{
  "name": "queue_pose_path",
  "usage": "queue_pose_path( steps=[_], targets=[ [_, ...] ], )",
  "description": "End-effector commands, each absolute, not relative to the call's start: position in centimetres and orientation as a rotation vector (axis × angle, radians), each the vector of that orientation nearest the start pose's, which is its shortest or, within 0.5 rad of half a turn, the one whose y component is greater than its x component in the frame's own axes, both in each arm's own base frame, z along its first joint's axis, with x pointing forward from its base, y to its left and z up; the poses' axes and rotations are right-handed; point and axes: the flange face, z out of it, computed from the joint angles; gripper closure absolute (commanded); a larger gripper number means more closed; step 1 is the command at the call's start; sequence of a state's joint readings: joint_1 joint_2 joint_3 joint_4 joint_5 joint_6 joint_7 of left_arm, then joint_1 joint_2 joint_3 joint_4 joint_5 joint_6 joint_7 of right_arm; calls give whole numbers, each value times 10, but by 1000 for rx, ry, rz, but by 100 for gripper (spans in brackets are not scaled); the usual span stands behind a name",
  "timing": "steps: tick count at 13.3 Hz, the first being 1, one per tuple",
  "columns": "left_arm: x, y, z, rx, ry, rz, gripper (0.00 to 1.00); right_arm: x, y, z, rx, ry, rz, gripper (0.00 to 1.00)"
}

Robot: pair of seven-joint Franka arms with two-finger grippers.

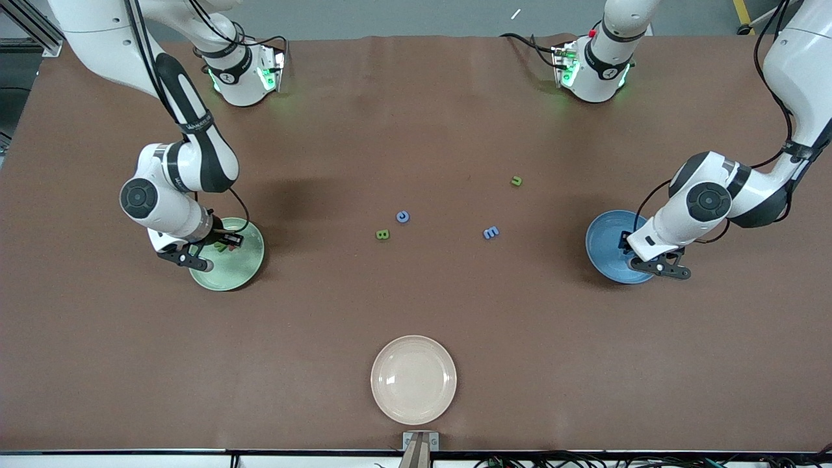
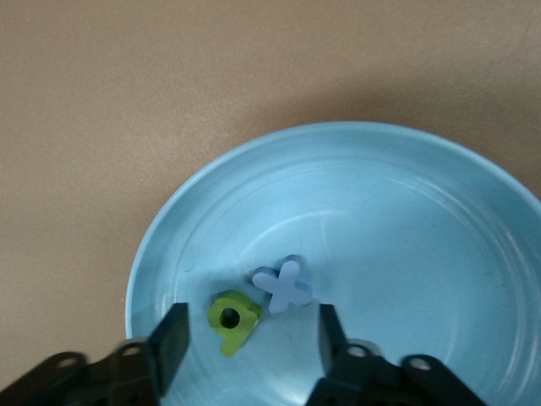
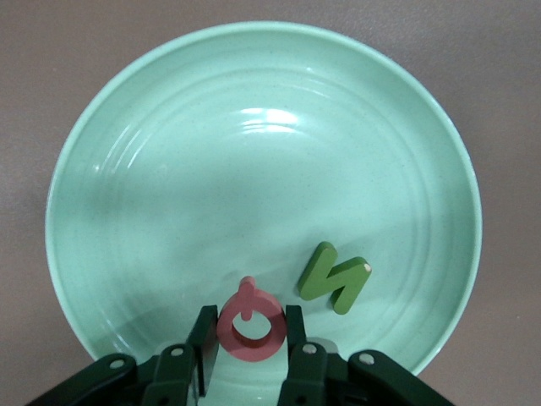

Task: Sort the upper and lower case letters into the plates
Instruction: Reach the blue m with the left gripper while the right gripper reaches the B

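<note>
- Left gripper [image 2: 249, 338] hangs low over the blue plate [image 1: 601, 244] at the left arm's end of the bench [image 1: 416, 312]; jaws spread, holding nothing. A green letter [image 2: 232, 319], maybe a q, lies in the plate between the jaws, touching a blue x [image 2: 286, 285] – looks like a drop just made.
- Right gripper [image 3: 247, 334] is over the green plate [image 1: 244, 266] at the right arm's end; jaws pinch a red letter [image 3: 250, 325], ring w/ a stub, prob. Q. Held low so it lands inside the rim. A green N [image 3: 335, 277] already lies in that plate.
- So blue plate = lower case, green plate = upper, I reckon.
- 4 letters left mid-bench, well apart: green u [image 1: 516, 181], blue c [image 1: 403, 216], green B [image 1: 383, 234], blue E [image 1: 491, 232].
- Cream plate [image 1: 413, 380], nearest the front camera, holds no letters; not part of the sort.
</note>
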State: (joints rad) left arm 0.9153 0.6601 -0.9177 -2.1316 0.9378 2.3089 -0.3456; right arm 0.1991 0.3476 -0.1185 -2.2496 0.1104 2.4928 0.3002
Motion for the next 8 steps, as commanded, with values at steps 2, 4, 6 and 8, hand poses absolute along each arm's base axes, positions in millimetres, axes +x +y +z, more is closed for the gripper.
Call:
queue_pose_path(
  steps=[2, 4, 6, 8],
  targets=[
    [558, -31, 224, -2979, 452, 73, 0, 520, 43, 205, -3088, 483, 165, 92],
    [558, -67, 256, -3011, 385, 135, 0, 519, 50, 202, -3086, 478, 181, 92],
    [555, -97, 268, -3028, 331, 126, 0, 518, 53, 203, -3085, 474, 198, 59],
    [547, -138, 269, -3034, 287, 111, 0, 521, 54, 206, -3084, 468, 199, 0]
  ],
)
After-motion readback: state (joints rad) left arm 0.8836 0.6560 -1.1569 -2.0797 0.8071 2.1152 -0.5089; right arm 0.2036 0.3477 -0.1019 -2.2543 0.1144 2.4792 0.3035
